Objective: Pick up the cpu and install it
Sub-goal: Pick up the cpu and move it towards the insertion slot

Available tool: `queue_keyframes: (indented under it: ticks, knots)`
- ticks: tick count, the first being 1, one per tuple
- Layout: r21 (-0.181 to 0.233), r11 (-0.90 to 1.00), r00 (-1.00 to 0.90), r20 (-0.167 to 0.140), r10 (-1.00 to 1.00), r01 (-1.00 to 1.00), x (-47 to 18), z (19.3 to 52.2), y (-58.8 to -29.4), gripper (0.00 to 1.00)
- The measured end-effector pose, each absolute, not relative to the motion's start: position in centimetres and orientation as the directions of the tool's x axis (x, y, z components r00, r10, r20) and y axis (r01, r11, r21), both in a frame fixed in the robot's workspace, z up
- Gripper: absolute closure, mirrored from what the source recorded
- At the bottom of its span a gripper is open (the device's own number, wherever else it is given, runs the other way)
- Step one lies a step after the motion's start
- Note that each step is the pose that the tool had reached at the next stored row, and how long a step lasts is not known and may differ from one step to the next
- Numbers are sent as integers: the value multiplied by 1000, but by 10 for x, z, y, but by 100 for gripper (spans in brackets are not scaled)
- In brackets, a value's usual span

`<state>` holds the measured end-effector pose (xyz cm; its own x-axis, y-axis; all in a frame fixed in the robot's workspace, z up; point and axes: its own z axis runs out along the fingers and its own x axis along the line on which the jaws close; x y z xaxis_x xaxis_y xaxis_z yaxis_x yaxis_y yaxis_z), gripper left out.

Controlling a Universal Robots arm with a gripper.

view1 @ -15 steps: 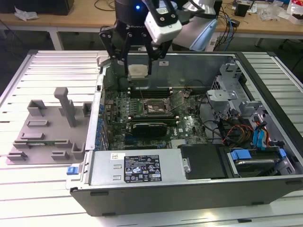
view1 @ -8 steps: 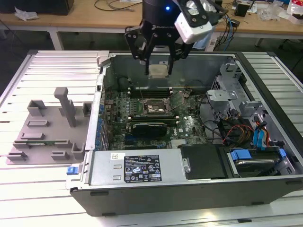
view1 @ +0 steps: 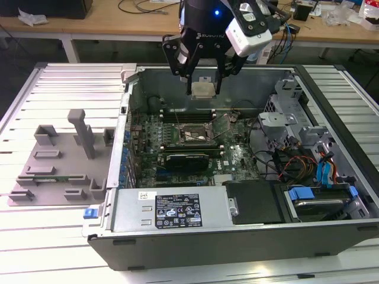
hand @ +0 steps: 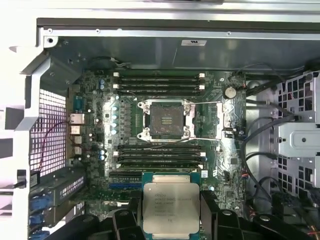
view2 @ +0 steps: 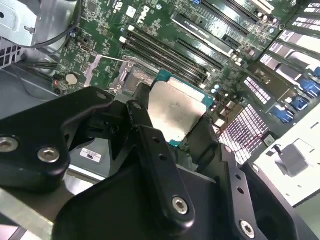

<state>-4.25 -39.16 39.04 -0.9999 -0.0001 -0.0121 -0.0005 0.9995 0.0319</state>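
As gripper point(view1: 203, 89) holds cpu point(hand: 167, 210), silvery sq top, green rim

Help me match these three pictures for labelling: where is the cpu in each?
Exterior view: the cpu, upper middle, in the gripper.
Second wrist view: mid-picture, in front of the socket.
First wrist view: clamped, memory slots between it and the socket.
Shared landmark: the socket.
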Motion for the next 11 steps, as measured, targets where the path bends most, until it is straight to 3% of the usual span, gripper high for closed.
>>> queue_keyframes:
  ticks: [11]
  knots:
    - [31,1000,-1000,-10,0,0,-38,371,-378,45]
